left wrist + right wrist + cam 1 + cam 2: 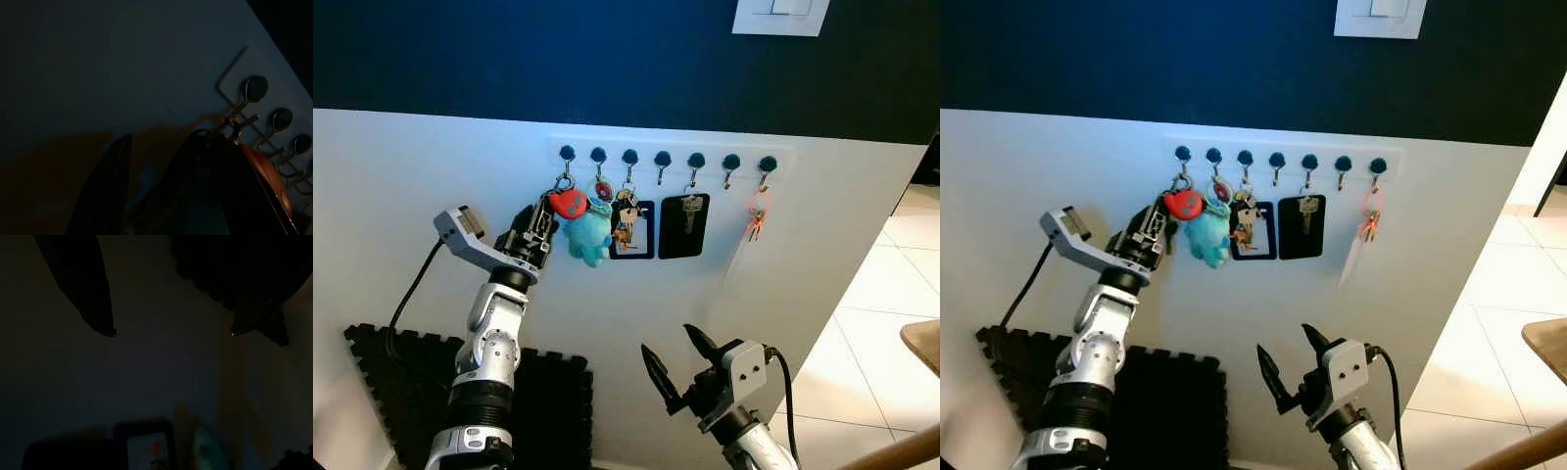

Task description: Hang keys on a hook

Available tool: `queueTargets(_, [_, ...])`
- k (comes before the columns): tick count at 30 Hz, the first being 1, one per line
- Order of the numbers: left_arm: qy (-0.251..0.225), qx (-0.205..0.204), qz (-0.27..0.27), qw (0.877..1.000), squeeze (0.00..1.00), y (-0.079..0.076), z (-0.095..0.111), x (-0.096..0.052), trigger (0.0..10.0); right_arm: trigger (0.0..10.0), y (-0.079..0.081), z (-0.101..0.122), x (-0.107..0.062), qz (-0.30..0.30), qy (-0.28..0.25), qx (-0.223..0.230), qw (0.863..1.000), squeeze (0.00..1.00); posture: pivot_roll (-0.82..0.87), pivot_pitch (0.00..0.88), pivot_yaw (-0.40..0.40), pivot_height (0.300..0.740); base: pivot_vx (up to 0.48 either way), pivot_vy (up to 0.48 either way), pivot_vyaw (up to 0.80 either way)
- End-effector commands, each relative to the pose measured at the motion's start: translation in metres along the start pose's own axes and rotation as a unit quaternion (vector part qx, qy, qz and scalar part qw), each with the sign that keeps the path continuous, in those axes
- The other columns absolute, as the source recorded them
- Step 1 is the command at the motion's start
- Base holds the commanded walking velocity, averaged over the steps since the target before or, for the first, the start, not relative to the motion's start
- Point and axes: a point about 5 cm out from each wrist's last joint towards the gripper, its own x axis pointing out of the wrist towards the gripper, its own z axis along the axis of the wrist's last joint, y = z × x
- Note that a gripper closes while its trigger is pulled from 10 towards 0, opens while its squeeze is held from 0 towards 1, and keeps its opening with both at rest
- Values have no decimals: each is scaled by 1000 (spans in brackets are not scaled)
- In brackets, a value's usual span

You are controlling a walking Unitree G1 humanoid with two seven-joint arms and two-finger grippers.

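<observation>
While the left arm reached up to the white lower wall, the left gripper (pixel 540 223) sat just beside the leftmost hook (pixel 567 154) of a row of dark-capped hooks (pixel 663 158). A bunch of keys (pixel 566 202) with a red tag hung from that first hook by its ring, the tag touching the gripper's tips. In the dim left wrist view the two black fingers (pixel 105 191) stood apart, with the red tag and ring lying against the far finger near the hook; whether they pinched anything could not be told. A blue plush charm (pixel 587 234) hung just beside the red tag, under the second hook. Further along hung a black card holder (pixel 634 231), a second black holder with a key (pixel 684 224), and a small orange fob (pixel 757 222) on the last hook. The right gripper (pixel 674 364) waited low and well apart from the hooks, its fingers spread wide and holding nothing. A black foam mat (pixel 553 397) lay on the floor below, and a white switch plate (pixel 781 14) sat on the dark upper wall.
</observation>
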Motion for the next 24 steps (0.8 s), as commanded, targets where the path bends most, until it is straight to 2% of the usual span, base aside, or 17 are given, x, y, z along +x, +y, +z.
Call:
queueTargets(1, [4, -21, 2, 1000, 0, 2, -6, -7, 10000, 10000, -1, -3, -4, -7, 9, 5, 1000, 0, 30, 83, 6, 740, 0, 0, 0])
queueTargets(7, [12, -50, -3, 999, 0, 7, -15, -22, 10000, 10000, -1, -6, -7, -9, 16, 5, 1000, 0, 30, 83, 6, 740, 0, 0, 0])
queueTargets(12, [20, -63, -8, 998, 0, 6, -19, -26, 10000, 10000, -2, -7, -8, -10, 19, 5, 1000, 0, 28, 85, 6, 740, 0, 0, 0])
queueTargets(20, [40, -41, 12, 998, 0, 15, -26, -36, 10000, 10000, -2, -10, -11, -12, 26, 6, 1000, 0, 27, 80, 8, 740, 0, 0, 0])
queueTargets(22, [56, -14, 23, 998, 0, 20, -30, -43, 10000, 10000, -2, -13, -13, -13, 34, 6, 999, 0, 26, 77, 8, 740, 0, 0, 0])
queueTargets(23, [56, -14, 23, 998, 0, 20, -30, -43, 10000, 10000, -2, -13, -13, -13, 34, 6, 999, 0, 26, 77, 8, 740, 0, 0, 0])
queueTargets(24, [71, 12, 26, 997, 0, 23, -33, -46, 10000, 10000, -2, -15, -14, -14, 41, 6, 999, 0, 26, 77, 8, 740, 0, 0, 0])
